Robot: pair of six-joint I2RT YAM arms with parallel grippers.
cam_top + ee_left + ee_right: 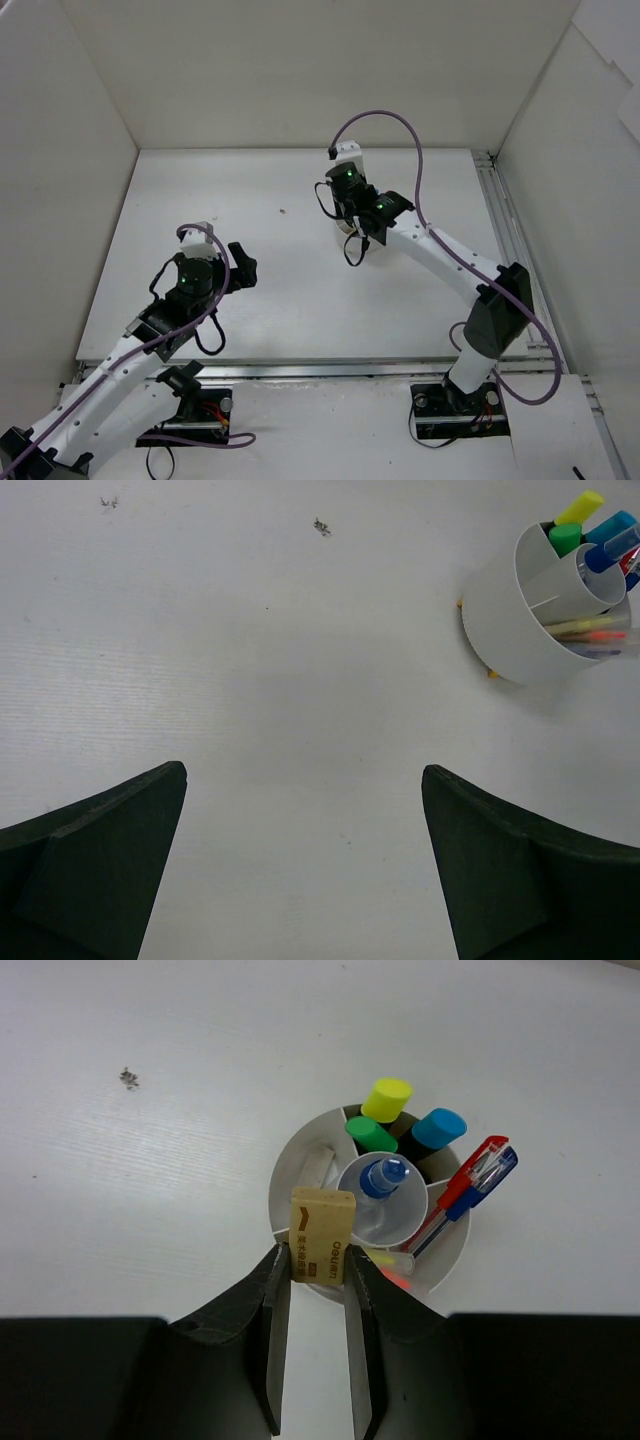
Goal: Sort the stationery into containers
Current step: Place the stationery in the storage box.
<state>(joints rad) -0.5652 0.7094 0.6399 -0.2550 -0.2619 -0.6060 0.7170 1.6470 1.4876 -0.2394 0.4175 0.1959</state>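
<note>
Beige eraser (322, 1235) pinched lengthwise in R gripper (317, 1263). Hangs over organizer (456, 1250) near rim, left compartment (296, 1200) just beyond. L gripper (304, 790) spread, well apart.

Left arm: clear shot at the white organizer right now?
Probably only from the side. Bare table lies between the left gripper and the organizer, but the right gripper hangs right above it, shut on an eraser, blocking the top.

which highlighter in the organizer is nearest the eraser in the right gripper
The green-capped highlighter. The yellow-capped highlighter stands behind it and the blue-capped highlighter off to the right, both farther from the eraser that the right gripper holds.
</note>
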